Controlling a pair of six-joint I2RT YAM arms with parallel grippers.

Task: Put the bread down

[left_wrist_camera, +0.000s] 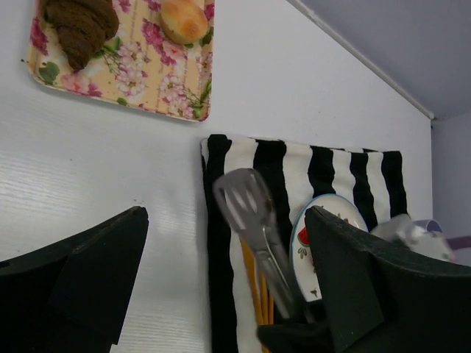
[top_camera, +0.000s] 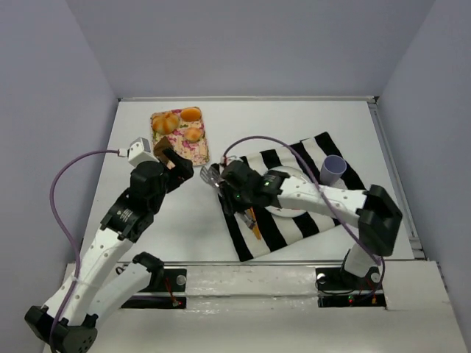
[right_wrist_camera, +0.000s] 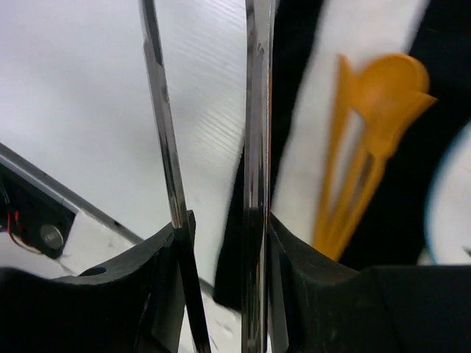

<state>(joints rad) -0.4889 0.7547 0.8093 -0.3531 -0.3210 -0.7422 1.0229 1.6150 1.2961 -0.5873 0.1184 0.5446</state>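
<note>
Bread (top_camera: 194, 134) sits on flowered tray (top_camera: 202, 152) at far left of desk (top_camera: 294, 121), beside three buns (top_camera: 190, 114). Left tool (top_camera: 174, 166) hovers at tray's near edge, jaws wide, empty. Right tool (top_camera: 223, 180) clamps metal tongs (top_camera: 210, 175) beside striped cloth (top_camera: 294, 220).

We log: tray (top_camera: 193, 152) behind-left of cloth (top_camera: 276, 226); plate (left_wrist_camera: 333, 207) and cup (top_camera: 333, 169) on cloth, cup right of plate; tongs (top_camera: 211, 175) over cloth's left edge.
</note>
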